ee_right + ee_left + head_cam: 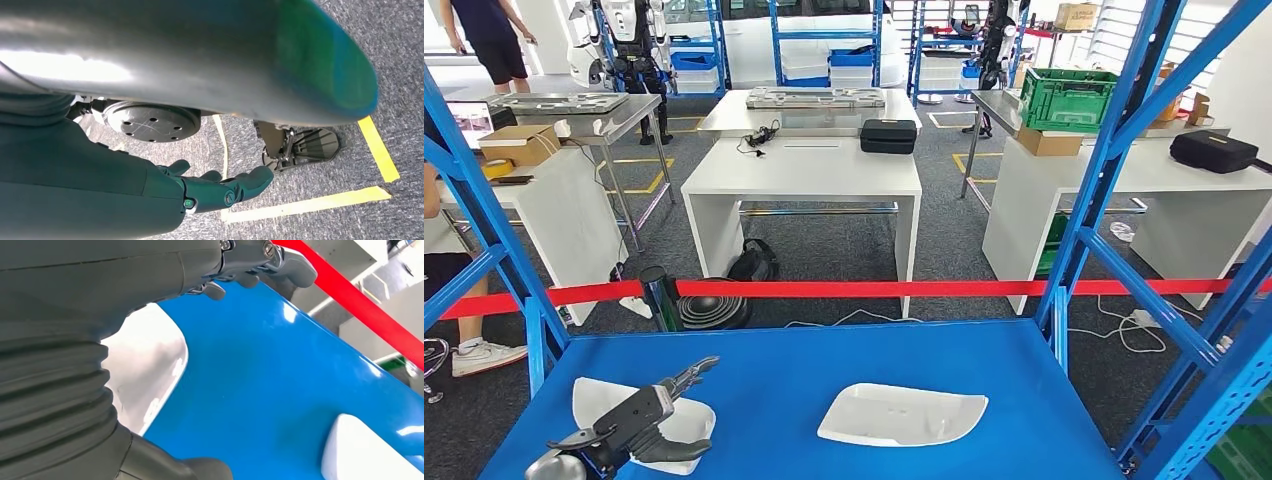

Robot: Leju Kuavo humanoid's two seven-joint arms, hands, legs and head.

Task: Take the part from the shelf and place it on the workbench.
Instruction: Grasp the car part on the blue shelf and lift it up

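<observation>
Two white moulded parts lie on the blue shelf board [824,350]. The left part [592,398] sits near the shelf's left front, and the right part [902,415] is near the middle. My left hand [642,418] is over the left part with its fingers stretched forward and its thumb low beside the part's edge, holding nothing. In the left wrist view the left part [145,375] shows between the fingers [260,255] and the thumb [200,471], and the other part [360,450] lies farther off. My right hand [215,187] hangs over the grey floor, fingers apart and empty.
Blue shelf uprights [1104,170] and braces frame both sides. A red barrier tape [874,288] runs across just beyond the shelf. White tables [804,165] stand behind it, one with a black case [888,135]. A person sits at the left edge [444,270].
</observation>
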